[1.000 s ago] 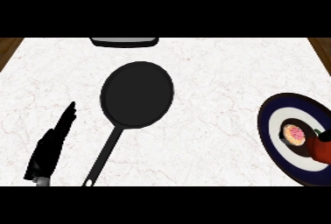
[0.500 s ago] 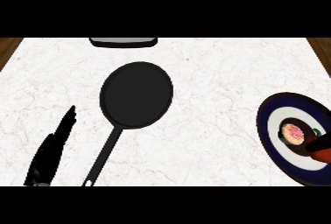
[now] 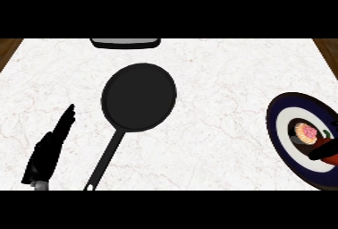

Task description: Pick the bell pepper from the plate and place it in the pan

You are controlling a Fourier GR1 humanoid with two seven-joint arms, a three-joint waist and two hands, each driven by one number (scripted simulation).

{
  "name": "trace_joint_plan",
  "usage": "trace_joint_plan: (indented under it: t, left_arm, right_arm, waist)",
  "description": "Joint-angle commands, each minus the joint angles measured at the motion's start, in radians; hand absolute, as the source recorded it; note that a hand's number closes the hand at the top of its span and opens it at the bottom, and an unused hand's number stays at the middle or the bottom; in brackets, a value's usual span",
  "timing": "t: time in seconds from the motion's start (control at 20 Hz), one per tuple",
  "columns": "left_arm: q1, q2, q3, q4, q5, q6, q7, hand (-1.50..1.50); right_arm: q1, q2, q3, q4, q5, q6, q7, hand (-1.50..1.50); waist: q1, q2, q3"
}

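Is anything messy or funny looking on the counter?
Nothing looks spilled or broken. The pan sits flat with nothing inside it, and the bell pepper still lies on the plate at the right edge. The left hand rests open at the lower left.

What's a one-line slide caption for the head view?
Head view: empty pan at counter centre, bell pepper on the plate at right, left robot hand resting open at lower left.

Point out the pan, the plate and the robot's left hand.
pan (image 3: 139,97), head view, middle of its black base.
plate (image 3: 276,120), head view, dark blue rim at its left.
left hand (image 3: 49,150), head view, its palm.
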Motion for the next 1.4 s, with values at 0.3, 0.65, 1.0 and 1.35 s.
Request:
trace_joint_plan:
  t: [0.3,0.65,1.0,1.35]
  left_arm:
    - [0.015,-0.023,0.045,-0.031,-0.028,-0.035,0.002,0.0]
    - [0.035,-0.065,0.03,-0.04,-0.051,-0.023,0.013,0.0]
    - [-0.021,-0.054,0.071,0.003,-0.034,-0.053,0.027,0.0]
    - [-0.018,-0.086,0.027,0.002,-0.074,-0.029,0.04,0.0]
  right_arm:
    - [0.017,0.119,-0.055,0.022,0.127,-0.054,-0.01,1.5]
    - [0.015,0.184,-0.11,0.072,0.125,-0.065,-0.058,1.5]
    - [0.04,0.206,0.014,-0.21,0.287,-0.117,-0.015,1.5]
    - [-0.084,0.26,0.326,-0.459,0.685,-0.197,0.027,1.5]
  waist:
    - [-0.002,-0.001,0.0]
    - [-0.001,-0.001,0.0]
    - [-0.011,-0.006,-0.002]
    - [-0.005,-0.013,-0.003]
